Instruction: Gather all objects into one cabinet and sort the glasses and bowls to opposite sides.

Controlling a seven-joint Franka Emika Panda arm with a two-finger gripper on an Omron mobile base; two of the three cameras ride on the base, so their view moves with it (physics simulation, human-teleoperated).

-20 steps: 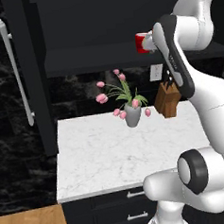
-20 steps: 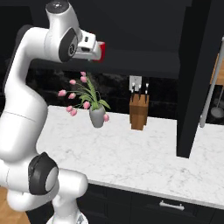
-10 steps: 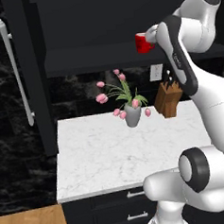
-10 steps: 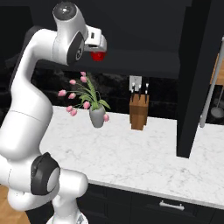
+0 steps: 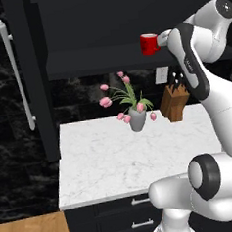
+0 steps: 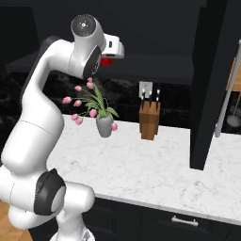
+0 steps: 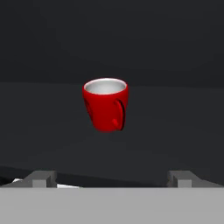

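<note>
The gripper (image 7: 112, 177) is wide open and empty, its 2 fingertips short of the red cup (image 7: 105, 109) near the cabinet shelf's (image 5: 99, 58) front edge. Advancing off-centre could, I judge, knock the cup over or deeper inside.

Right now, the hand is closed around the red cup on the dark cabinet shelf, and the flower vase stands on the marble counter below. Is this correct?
Not quite. The hand is open, and the red cup stands free on the cabinet shelf ahead of it, untouched; the hand view shows the two fingertips wide apart with the cup beyond them. The flower vase does stand on the marble counter below.
</note>
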